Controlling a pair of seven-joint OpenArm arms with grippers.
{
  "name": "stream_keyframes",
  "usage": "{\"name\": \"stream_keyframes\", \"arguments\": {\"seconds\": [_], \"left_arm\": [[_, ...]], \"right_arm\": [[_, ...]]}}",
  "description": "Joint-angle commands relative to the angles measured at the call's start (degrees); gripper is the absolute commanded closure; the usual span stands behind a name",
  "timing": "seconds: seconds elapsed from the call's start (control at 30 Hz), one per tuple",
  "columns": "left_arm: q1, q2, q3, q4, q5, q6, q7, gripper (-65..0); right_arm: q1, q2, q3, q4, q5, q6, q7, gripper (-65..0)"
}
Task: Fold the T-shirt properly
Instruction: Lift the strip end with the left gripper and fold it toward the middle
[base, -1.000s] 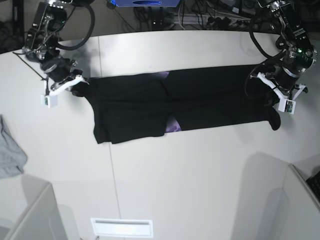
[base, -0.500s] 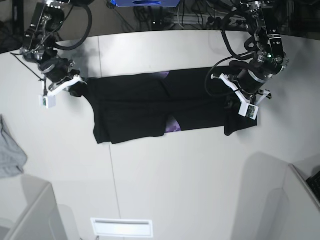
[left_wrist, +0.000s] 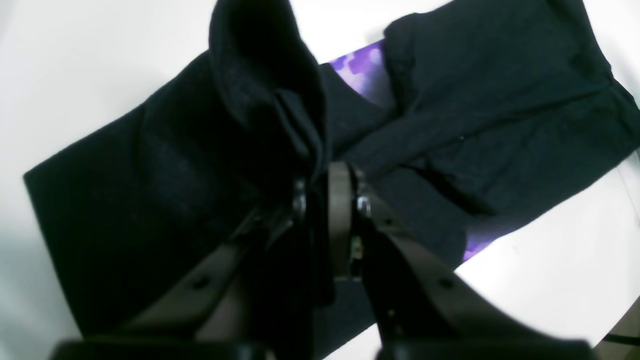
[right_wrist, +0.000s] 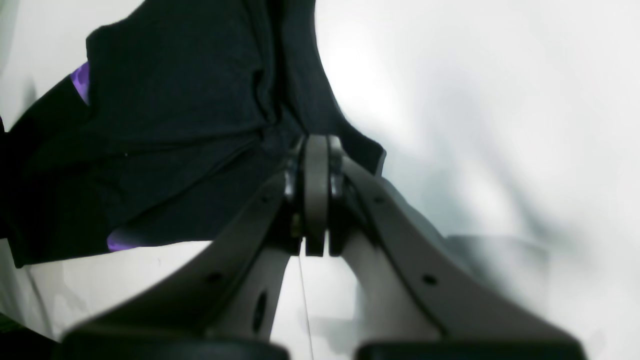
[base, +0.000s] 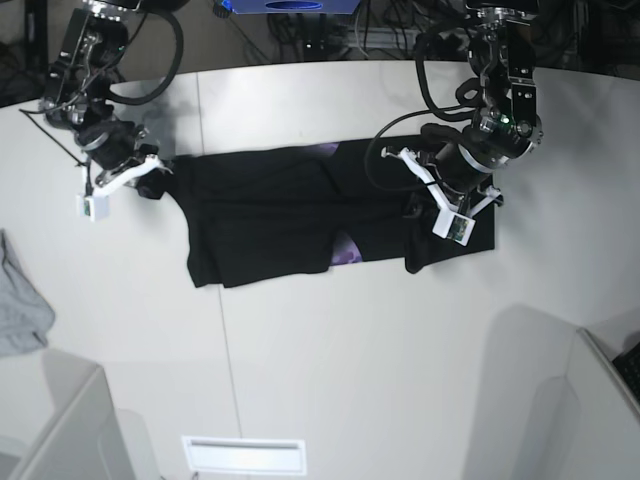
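Note:
The black T-shirt (base: 270, 215) lies stretched across the white table (base: 330, 340), with bits of purple print (base: 347, 250) showing at its middle. My left gripper (base: 425, 207) is shut on the shirt's right end and holds it lifted and folded back over the body. In the left wrist view the gripper (left_wrist: 325, 195) pinches a bunched fold of the shirt (left_wrist: 500, 100). My right gripper (base: 158, 180) is shut on the shirt's left end. In the right wrist view the gripper (right_wrist: 315, 165) clamps the edge of the shirt (right_wrist: 175, 125) well above the table.
A small light grey cloth (base: 20, 305) lies at the table's left edge. Grey panels stand at the front left (base: 60, 420) and front right (base: 560, 400). A white label (base: 243, 455) sits at the front edge. Cables run behind the table.
My left gripper has carried the shirt's right end leftward in the base view, folding it over the body. The right gripper has stayed in place, still shut.

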Motion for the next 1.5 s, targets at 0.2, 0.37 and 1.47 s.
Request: {"name": "stream_keyframes", "arguments": {"seconds": [0.2, 0.37, 1.47], "left_arm": [[-0.7, -0.2, 0.5, 0.9, -0.8, 0.3, -1.3, 0.0], [-0.7, -0.2, 0.5, 0.8, -0.8, 0.3, -1.3, 0.0], [-0.8, -0.4, 2.7, 0.8, -0.4, 0.3, -1.3, 0.0]], "right_arm": [[1.2, 0.6, 0.2, 0.3, 1.0, 0.3, 1.0, 0.0], [1.6, 0.6, 0.2, -1.4, 1.0, 0.3, 1.0, 0.0], [1.6, 0.6, 0.2, -1.4, 1.0, 0.3, 1.0, 0.0]]}}
